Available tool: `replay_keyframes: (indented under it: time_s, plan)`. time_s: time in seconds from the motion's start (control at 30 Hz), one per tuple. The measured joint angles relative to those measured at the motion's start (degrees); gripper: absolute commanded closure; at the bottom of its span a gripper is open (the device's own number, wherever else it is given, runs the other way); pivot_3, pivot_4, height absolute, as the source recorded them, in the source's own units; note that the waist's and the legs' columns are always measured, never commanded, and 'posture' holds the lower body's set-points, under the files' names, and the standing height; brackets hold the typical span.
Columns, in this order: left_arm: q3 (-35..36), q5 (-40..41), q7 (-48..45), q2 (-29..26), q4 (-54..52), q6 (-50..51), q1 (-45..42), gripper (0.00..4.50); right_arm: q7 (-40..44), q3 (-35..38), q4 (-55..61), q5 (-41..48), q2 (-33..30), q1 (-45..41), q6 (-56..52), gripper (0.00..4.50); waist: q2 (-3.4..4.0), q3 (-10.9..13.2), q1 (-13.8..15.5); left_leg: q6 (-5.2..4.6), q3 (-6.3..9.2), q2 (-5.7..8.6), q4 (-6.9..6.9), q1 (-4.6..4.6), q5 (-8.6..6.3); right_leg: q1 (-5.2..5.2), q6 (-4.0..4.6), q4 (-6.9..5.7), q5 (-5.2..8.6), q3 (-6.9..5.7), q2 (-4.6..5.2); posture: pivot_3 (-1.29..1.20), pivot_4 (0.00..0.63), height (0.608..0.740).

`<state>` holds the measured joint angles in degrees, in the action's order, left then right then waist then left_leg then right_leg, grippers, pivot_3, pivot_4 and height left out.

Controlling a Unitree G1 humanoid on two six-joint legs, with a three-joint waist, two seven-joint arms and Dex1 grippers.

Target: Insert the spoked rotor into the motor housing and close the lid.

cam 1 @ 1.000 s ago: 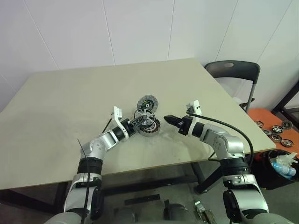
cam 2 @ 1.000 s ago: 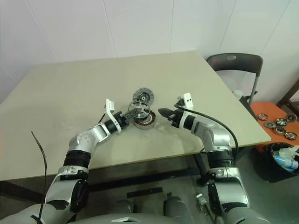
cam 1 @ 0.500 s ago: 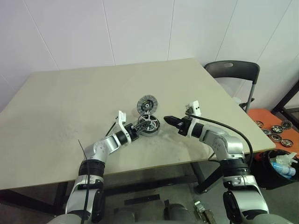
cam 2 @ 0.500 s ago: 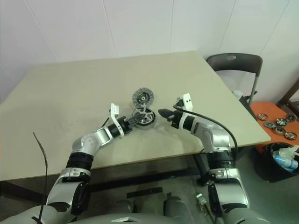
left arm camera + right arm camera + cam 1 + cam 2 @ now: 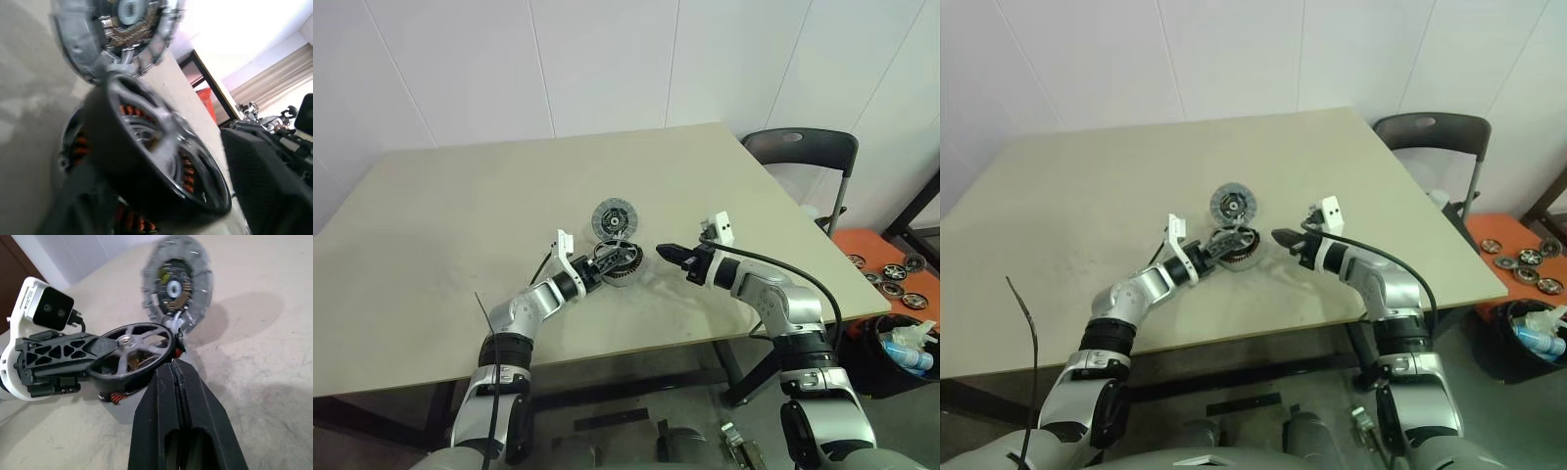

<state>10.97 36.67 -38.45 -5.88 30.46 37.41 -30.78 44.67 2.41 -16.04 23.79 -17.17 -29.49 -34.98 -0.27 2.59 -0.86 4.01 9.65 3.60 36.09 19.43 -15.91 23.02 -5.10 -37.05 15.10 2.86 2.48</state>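
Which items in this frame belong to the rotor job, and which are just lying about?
Job: spoked rotor, motor housing, lid, left gripper, right gripper.
Lying about: chair, small wheels on the orange surface, bin.

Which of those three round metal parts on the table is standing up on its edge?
The lid, the ribbed grey disc farthest from the robot. It stands tilted up behind the motor housing, which sits flat with the spoked rotor lying over it.

Even, bright indoor light, soft shadows; left wrist view blurred, window glare.
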Motion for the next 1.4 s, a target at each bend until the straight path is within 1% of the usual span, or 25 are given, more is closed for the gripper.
replay_keyframes:
  time_s: [0.33,0.63,0.73,0.83,1.23,1.4]
  plan:
    - [-0.02,0.66,-0.34,-0.31,-7.11,4.33,4.13,1.33,-0.75,-0.02,-0.20,-0.15,0.47,0.00,0.53,4.50,0.00,0.00,-0.15,0.00,0.01,-0.02,-0.05,0.01,0.00,0.03,0.01,0.00,-0.01,0.00,0.00,0.00,0.000,0.740]
    - [-1.20,2.12,-0.92,-3.84,-19.27,10.29,13.50,1.33,-1.74,-0.01,-1.36,-0.51,1.43,0.03,1.44,4.50,0.02,0.00,-0.18,0.00,0.00,-0.07,-0.05,-0.01,0.00,0.03,0.02,-0.01,0.00,0.01,-0.02,0.00,0.000,0.740]
    - [-1.09,2.20,-0.47,-4.89,-19.89,11.21,15.84,1.33,-2.05,-0.01,-1.36,-0.53,1.86,0.39,1.67,4.50,0.02,0.01,-0.12,0.00,0.00,-0.07,-0.05,0.00,0.00,0.03,0.02,0.00,0.00,0.01,-0.02,0.00,0.000,0.740]
    - [-1.02,2.44,-0.02,-4.97,-20.40,11.22,16.16,1.33,-2.18,-0.18,-1.36,-0.56,2.32,0.68,1.70,4.50,0.03,0.01,-0.02,0.00,0.00,-0.06,-0.04,0.00,0.00,0.03,0.02,0.00,0.00,0.01,-0.01,0.00,0.000,0.740]
    - [-0.96,2.54,1.94,-4.45,-19.79,10.43,15.33,1.33,-2.20,-0.29,-1.82,-1.14,2.38,0.67,2.44,4.50,0.03,0.01,-0.03,0.00,0.00,-0.06,-0.04,0.01,0.00,0.03,0.03,0.00,0.00,0.01,-0.02,0.00,0.000,0.740]
    - [-1.04,1.14,3.32,-3.14,-18.47,7.62,14.66,1.33,-2.18,-0.44,-2.29,-1.66,2.36,0.66,2.80,4.50,0.03,0.01,0.06,0.00,-0.01,-0.05,-0.01,-0.01,0.00,0.00,0.01,-0.01,0.01,0.01,-0.02,0.00,0.000,0.740]
